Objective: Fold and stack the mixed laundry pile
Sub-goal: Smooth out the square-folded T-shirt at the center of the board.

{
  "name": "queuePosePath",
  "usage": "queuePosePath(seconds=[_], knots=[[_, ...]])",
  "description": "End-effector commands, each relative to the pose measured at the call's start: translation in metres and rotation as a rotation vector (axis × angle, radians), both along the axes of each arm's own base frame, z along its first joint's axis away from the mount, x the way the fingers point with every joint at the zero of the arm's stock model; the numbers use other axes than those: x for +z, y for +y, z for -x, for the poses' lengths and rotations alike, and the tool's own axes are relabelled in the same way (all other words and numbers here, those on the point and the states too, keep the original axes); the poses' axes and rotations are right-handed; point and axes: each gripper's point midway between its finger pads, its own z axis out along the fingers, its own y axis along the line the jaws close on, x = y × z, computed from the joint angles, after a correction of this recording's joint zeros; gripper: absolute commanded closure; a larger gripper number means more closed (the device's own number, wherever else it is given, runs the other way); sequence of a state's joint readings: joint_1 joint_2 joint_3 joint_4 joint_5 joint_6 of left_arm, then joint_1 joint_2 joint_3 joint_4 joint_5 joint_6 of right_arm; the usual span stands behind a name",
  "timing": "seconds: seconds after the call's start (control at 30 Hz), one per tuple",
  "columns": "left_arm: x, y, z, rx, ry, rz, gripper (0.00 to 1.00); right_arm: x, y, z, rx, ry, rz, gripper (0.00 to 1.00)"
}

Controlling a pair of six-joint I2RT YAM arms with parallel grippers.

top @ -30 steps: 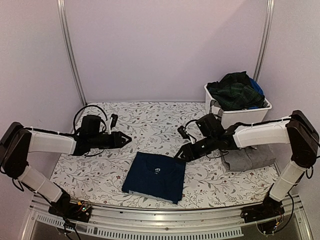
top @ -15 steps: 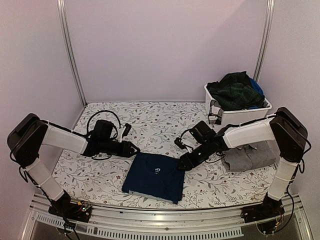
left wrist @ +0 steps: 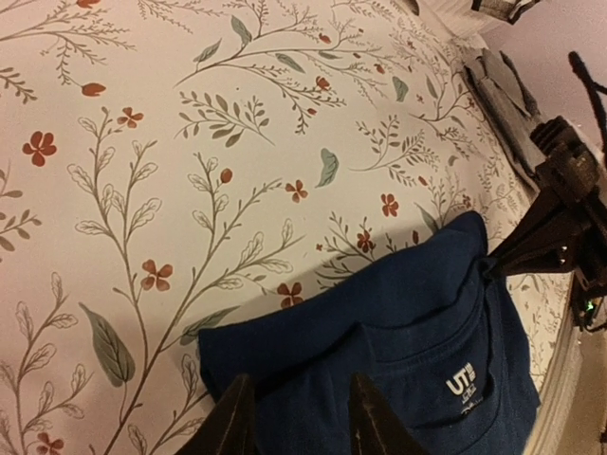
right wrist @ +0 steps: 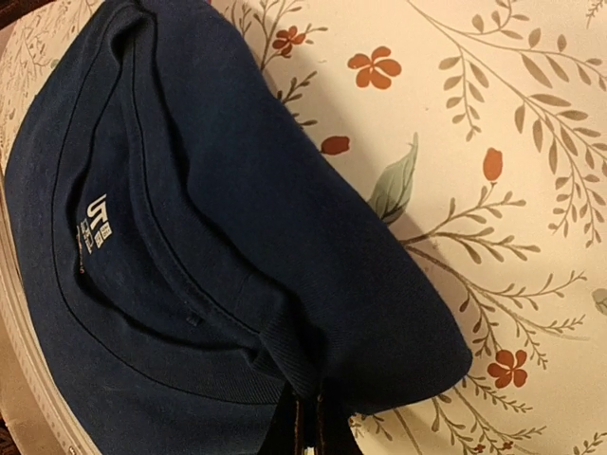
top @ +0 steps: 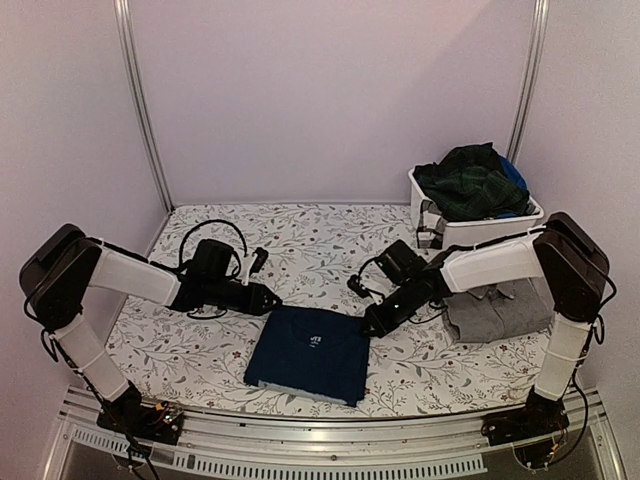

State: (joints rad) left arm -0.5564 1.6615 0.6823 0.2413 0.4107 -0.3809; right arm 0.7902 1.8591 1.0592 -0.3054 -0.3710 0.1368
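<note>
Currently, the left pincer (top: 272, 297) hovers with jaws apart over the far-left corner of the navy shirt (top: 310, 355). The shirt lies part-folded at the near middle of the desk (top: 300, 235), collar toward the back wall, long axis seemingly near-to-far. The right pincer (top: 368, 325) is clenched on its far-right corner. Folding looks in hand; next the left must clamp, then both should carry the 2 corners nearward together. A grey garment (top: 495, 312) lies further right.

Closed jaws pinch the navy shirt (right wrist: 190, 218) on floral cloth (right wrist: 517, 142).
</note>
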Motion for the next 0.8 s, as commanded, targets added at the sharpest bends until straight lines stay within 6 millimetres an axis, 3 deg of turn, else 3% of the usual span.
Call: queuePosePath(seconds=[0.0, 0.13, 0.4, 0.63, 0.77], knots=[[0.006, -0.002, -0.002, -0.004, -0.03, -0.015, 0.67, 0.015, -0.01, -0.027, -0.046, -0.065, 0.022, 1.0], [0.008, -0.003, -0.003, -0.006, -0.046, -0.015, 0.67, 0.027, -0.01, -0.04, -0.052, -0.107, 0.02, 1.0], [-0.011, -0.007, -0.002, -0.028, -0.03, -0.05, 0.68, -0.016, -0.016, -0.042, -0.039, -0.042, 0.086, 0.98], [-0.029, -0.007, 0.003, -0.037, 0.003, -0.083, 0.65, -0.021, -0.016, -0.039, -0.037, -0.025, 0.088, 0.98], [-0.021, -0.009, 0.003, -0.042, -0.018, -0.073, 0.81, -0.015, -0.016, -0.04, -0.036, -0.027, 0.083, 0.98]])
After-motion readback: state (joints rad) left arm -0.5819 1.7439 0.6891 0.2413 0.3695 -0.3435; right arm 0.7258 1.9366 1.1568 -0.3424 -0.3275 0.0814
